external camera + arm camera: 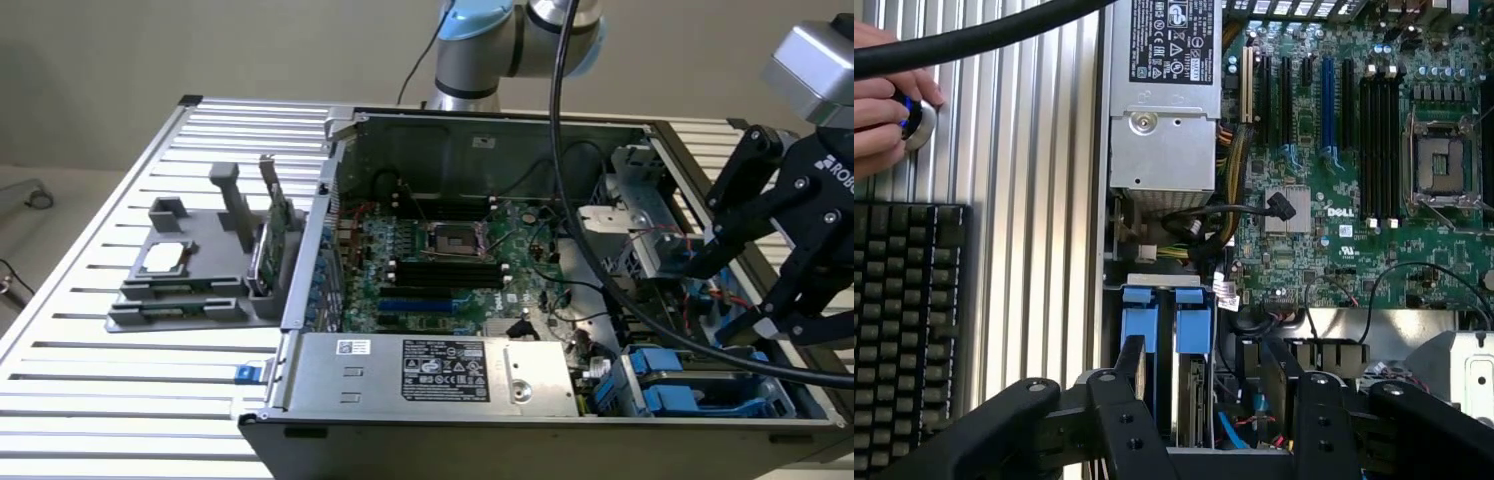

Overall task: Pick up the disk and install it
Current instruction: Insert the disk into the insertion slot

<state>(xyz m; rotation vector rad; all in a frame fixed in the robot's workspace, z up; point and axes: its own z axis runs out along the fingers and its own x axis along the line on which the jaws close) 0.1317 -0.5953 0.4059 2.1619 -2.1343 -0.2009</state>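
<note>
The end effector (737, 298): black, two-fingered, at the right edge of the exterior view, over the drive bay. We log its jaws as spread wide, pinching nothing. In the wrist view the end effector (1202, 352) straddles the bay's blue carriers.

The disk (1193, 330): we find it standing on edge in the drive bay, blue carrier tab toward the motherboard (1354, 170), silver-grey edge showing behind the tab. It sits just beside a second blue carrier (1149, 320). We cannot tell whether either finger touches it.

The computer case (328, 230): open, lying on the desk (120, 390), centre of the exterior view.

The power supply (427, 372): silver box with a black label, lower centre of the exterior view.

The grey holder (174, 295): on the slatted desk at the exterior view's left. We count on it a small square silver chip (167, 258) and an upright green circuit card (272, 255).

The keyboard (904, 330): black, on the desk beside the case.

A person's hand (879, 110): fingers on a round knob (916, 122).

The black cable (974, 35): thick, crossing above the hand.
</note>
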